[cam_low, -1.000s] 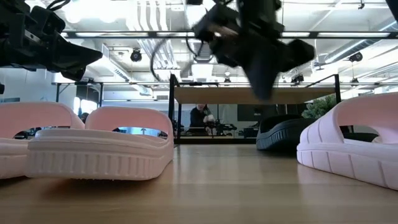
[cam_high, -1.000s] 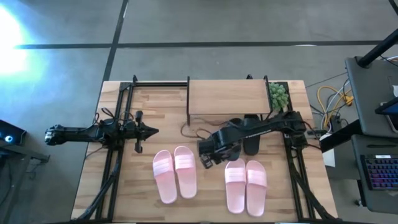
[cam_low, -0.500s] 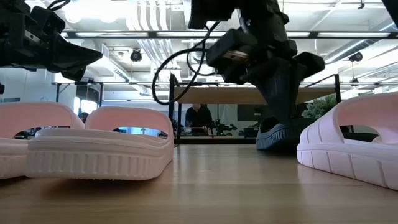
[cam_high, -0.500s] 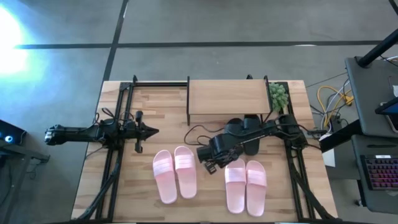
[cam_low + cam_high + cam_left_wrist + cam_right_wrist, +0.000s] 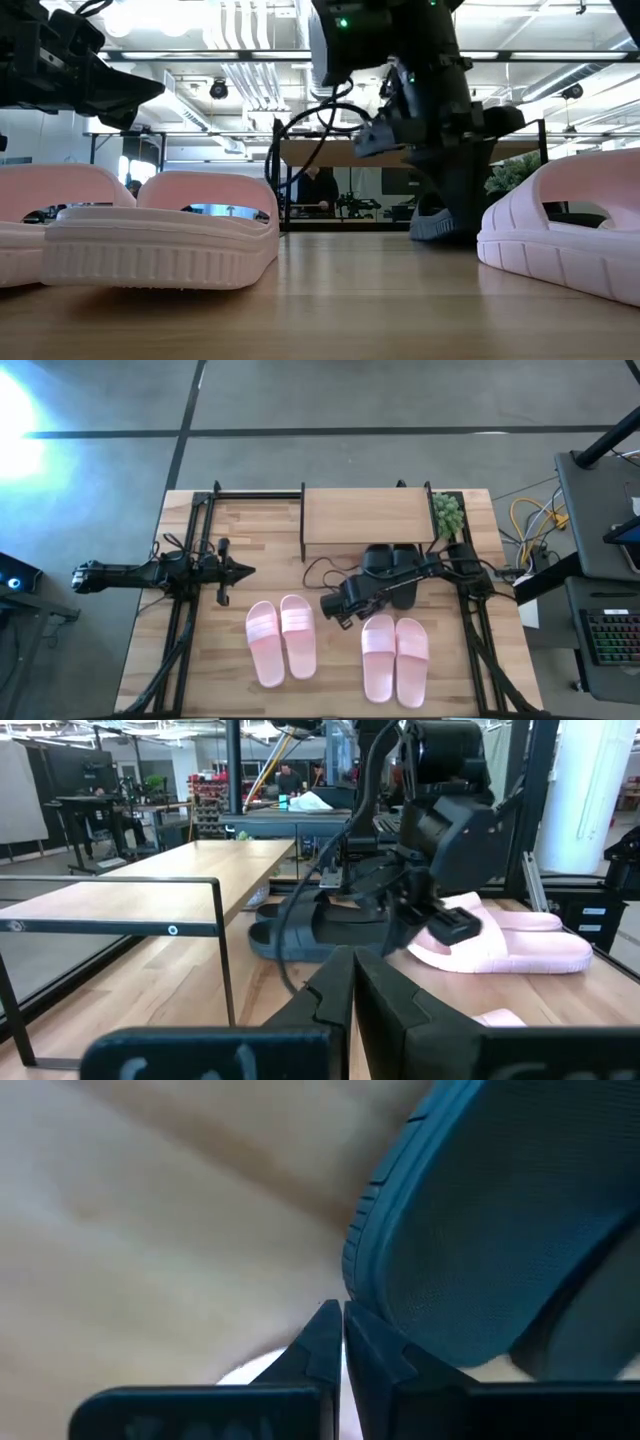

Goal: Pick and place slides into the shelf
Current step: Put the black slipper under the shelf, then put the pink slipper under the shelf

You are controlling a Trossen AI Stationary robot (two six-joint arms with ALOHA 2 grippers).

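Observation:
Two black slides (image 5: 378, 558) (image 5: 405, 556) lie side by side on the table, their far ends under the shelf (image 5: 365, 515), a light-wood board on thin black legs. Two pink pairs lie nearer: one (image 5: 282, 640) at mid-table, one (image 5: 395, 655) to its right. My right gripper (image 5: 352, 600) is shut and points steeply down at the near end of the left black slide (image 5: 480, 1230). My left gripper (image 5: 247, 571) is shut and level at the table's left side, holding nothing. My right gripper's shut fingertips (image 5: 330, 1325) stand right at the ribbed edge of the black slide's sole (image 5: 362, 1250), coming from above and pointing down. Nothing is between the fingers. Whether they touch the edge I cannot tell. The slide lies flat on the table.
A small green plant (image 5: 447, 512) stands at the shelf's right end. Black frame rails run along both table sides (image 5: 190, 610) (image 5: 478, 630). Cables (image 5: 325, 572) hang by my right arm. Bare wood (image 5: 340, 660) shows between the two pink pairs.
My right gripper has come down toward the table and tipped to point more steeply down, ending at the near end of the black slides. The pink slides and my left arm have kept still.

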